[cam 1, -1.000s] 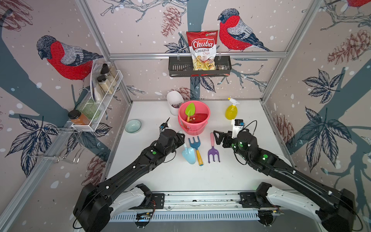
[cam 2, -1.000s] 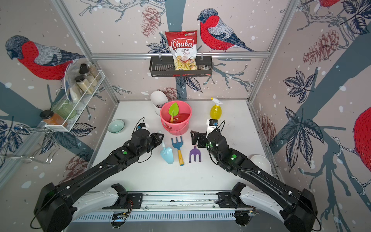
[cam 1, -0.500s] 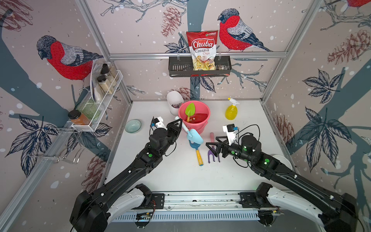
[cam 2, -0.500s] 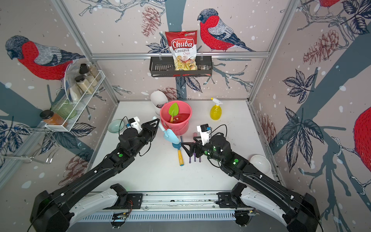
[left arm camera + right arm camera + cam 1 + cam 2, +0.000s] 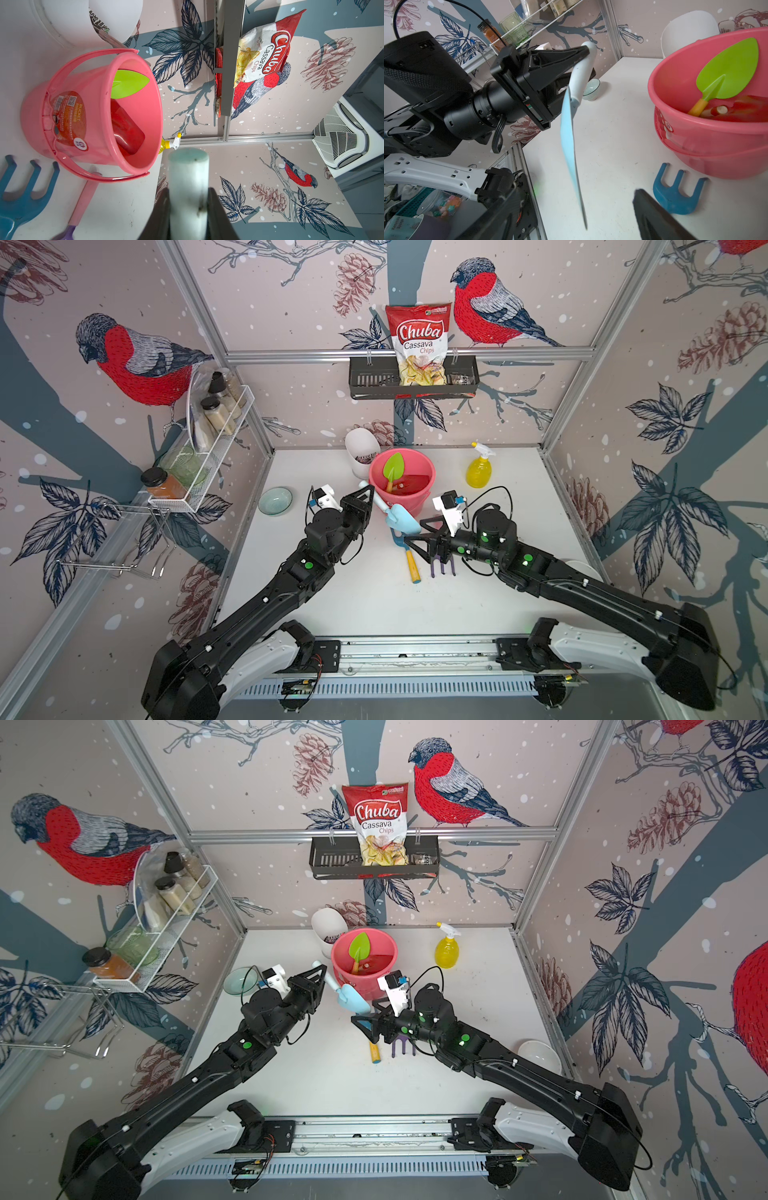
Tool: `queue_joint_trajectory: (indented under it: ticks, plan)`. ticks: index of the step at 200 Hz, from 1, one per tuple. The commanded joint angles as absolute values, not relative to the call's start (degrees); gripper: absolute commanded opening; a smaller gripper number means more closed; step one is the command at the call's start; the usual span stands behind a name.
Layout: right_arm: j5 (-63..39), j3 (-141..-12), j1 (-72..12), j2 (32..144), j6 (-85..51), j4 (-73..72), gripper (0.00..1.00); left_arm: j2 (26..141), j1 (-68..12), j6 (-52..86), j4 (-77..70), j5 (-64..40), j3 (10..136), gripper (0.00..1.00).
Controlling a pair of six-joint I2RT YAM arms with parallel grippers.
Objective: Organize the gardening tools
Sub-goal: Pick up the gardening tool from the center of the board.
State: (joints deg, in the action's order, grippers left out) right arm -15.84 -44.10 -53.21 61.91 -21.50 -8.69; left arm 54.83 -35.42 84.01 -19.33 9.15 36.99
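Left gripper (image 5: pixel 368 494) has raised the light-blue trowel (image 5: pixel 401 519) off the table. It is clamped on the white handle, with the blade hanging just in front of the pink bucket (image 5: pixel 433 479) toward the back edge. Right gripper (image 5: pixel 414 531), jaws wide, hangs high over the purple rake (image 5: pixel 443 568) mid-table. Judgement: trowel deposit imminent, rake pickup not begun.

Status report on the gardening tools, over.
Left hand shut on light-blue trowel, aloft beside pink bucket. Right hand open near its blade. Blue fork, purple rake on table; green spade, red shovel in bucket.
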Motion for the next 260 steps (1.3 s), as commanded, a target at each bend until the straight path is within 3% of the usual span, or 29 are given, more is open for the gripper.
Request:
queue_joint_trajectory:
  ticks: [1,63,100,120,132,158,192,260]
  plan:
    - [-15.41,-45.17,-53.53,63.37,-19.71,-11.31,0.78,54.79,-35.42,84.46,-24.44,8.78,37.0,0.0]
    - [-16.5,-47.23,-53.71,66.88,-19.25,-12.78,0.43,55.02,-35.39,84.82,-24.66,7.82,36.56,0.0]
    - [-16.79,-47.35,-53.71,67.15,-19.52,-13.83,0.3,54.84,-35.33,84.73,-24.36,7.89,36.38,0.0]
    - [-17.0,-47.42,-53.72,67.41,-19.69,-13.55,0.15,55.01,-35.33,84.73,-24.53,7.67,36.38,0.0]
    - [-17.06,-47.37,-53.72,67.33,-19.95,-13.47,0.0,55.02,-35.34,84.62,-24.54,7.65,36.38,0.0]
    - [-17.24,-47.73,-53.7,67.13,-20.36,-11.7,0.0,55.23,-35.33,83.85,-24.92,7.21,36.19,0.0]
    - [-17.46,-50.86,-51.74,64.57,-19.78,-1.68,0.0,54.55,-34.89,75.62,-22.67,4.88,37.05,0.47]
    - [-25.67,-59.61,-43.49,58.47,-24.74,19.17,0.0,49.22,-35.27,26.94,-12.79,5.42,38.75,0.9]
